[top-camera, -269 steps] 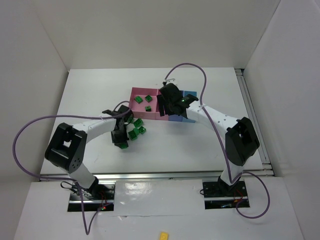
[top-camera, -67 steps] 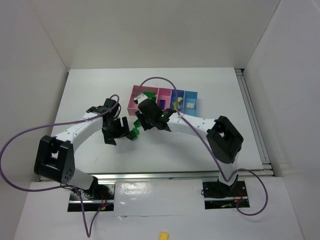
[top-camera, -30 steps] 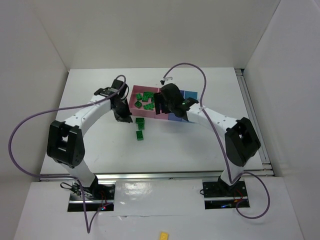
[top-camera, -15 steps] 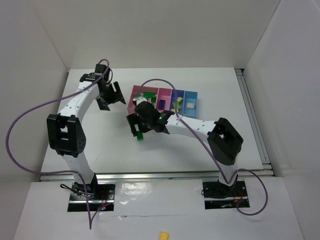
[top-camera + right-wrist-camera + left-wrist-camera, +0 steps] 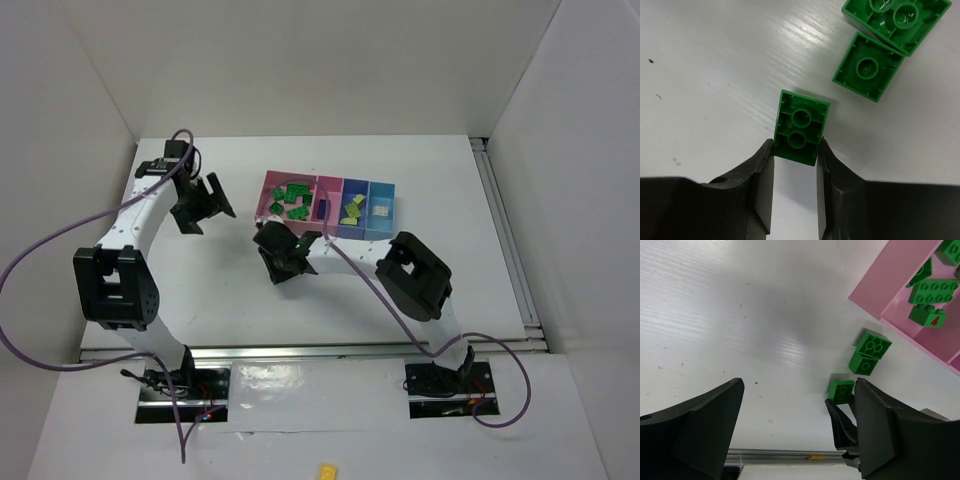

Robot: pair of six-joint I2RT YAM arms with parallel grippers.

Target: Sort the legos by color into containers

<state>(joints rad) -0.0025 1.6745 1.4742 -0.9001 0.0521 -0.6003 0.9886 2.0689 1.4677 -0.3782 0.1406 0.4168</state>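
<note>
Black and spread wide, the left tool (image 5: 799,390) hangs empty above the bench (image 5: 200,290) at the left, seemingly kept aside to give the other arm room. Nearer the middle, the right tool (image 5: 795,147) sits low on the bench, pinching one green brick (image 5: 801,125) that lies studs-down across its narrower width. Two more green bricks (image 5: 867,67) lie loose just beside it. Further right are the containers (image 5: 330,183). Green legos (image 5: 292,200) are already gathered in the leftmost pink compartment, likely this brick's destination.

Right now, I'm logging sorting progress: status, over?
Left tool open, empty. Right tool shut on green brick, still on table. Two more green bricks beside it, nothing blocking.
</note>
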